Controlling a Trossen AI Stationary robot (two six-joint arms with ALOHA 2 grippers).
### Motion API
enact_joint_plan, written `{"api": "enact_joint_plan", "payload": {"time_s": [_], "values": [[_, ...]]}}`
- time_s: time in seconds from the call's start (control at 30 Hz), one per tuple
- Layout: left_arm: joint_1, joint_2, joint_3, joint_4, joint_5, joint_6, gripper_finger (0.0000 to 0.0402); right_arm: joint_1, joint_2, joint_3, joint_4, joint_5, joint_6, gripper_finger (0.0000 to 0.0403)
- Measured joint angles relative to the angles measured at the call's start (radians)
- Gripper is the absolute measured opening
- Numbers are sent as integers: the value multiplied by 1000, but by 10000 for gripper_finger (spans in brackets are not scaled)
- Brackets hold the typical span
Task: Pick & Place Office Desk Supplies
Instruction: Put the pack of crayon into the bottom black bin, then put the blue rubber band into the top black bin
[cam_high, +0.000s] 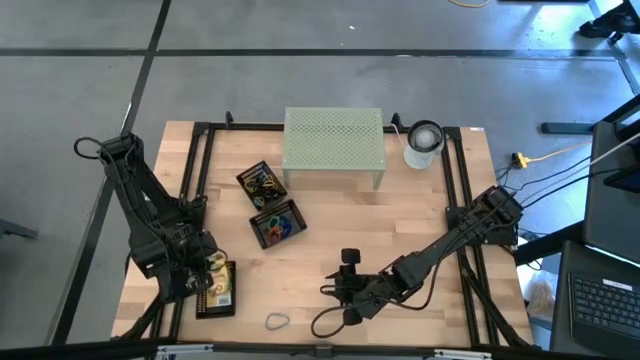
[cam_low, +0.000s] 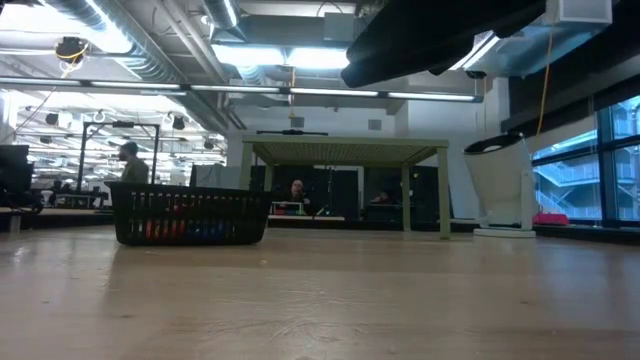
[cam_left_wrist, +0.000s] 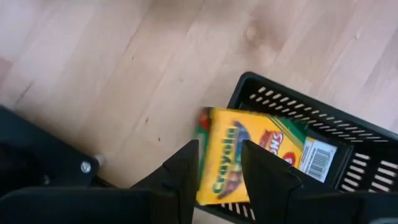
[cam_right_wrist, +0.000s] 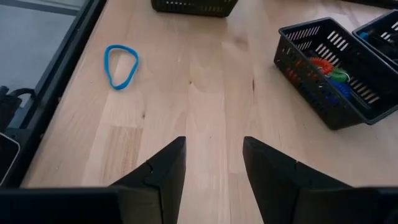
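Observation:
My left gripper (cam_high: 203, 272) is at the table's near left, over a black mesh tray (cam_left_wrist: 348, 134), and is part open above a yellow crayon box (cam_left_wrist: 222, 146). A second crayon box (cam_left_wrist: 308, 152) lies inside that tray, barcode up. My right gripper (cam_right_wrist: 214, 158) stands open above bare table near the middle of the front edge, with nothing between its fingers. A blue rubber-band loop (cam_right_wrist: 120, 65) lies flat on the wood between the two grippers. Another black mesh tray (cam_right_wrist: 336, 74) holds coloured loops. My left gripper holds nothing; the yellow crayon box lies below the two fingers (cam_left_wrist: 186, 168). The fingers come from above, slanting down, and stand open above the box. The box is tilted, its far end over the tray's rim (cam_left_wrist: 239, 93). Whether it rests on the box below, I cannot tell.
A pale green perforated riser (cam_high: 334, 148) stands at the far middle, with a white-grey cylinder (cam_high: 424, 143) to its right. Two black mesh trays (cam_high: 260, 183) (cam_high: 278, 223) sit in front of the riser. Black frame rails (cam_high: 195, 170) run along the table's sides. People sit in the room beyond.

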Motion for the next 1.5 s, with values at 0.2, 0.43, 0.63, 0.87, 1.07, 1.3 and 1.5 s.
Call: {"api": "enact_joint_plan", "payload": {"time_s": [0.2, 0.43, 0.63, 0.87, 1.07, 1.3, 1.5], "values": [[0, 0, 0, 0, -3, 0, 114, 0, 0, 0, 0, 3, 8, 165], [11, 0, 0, 112, -131, 49, 114, 0, 0, 0, 0, 1, 9, 165], [51, 18, 0, 401, -359, 340, 114, 0, 0, 0, 0, 1, 9, 165], [179, 144, 1, 776, -235, 705, 114, 0, 0, 0, 0, 1, 9, 165], [272, 304, 1, 1062, 39, 966, 114, 0, 0, 0, 9, 1, 9, 165], [322, 456, 1, 1240, 186, 1159, 114, 0, 0, 0, 11, 1, 9, 165], [341, 534, 1, 1276, 177, 1267, 114, 0, 0, 0, 11, -1, 9, 165]]}}
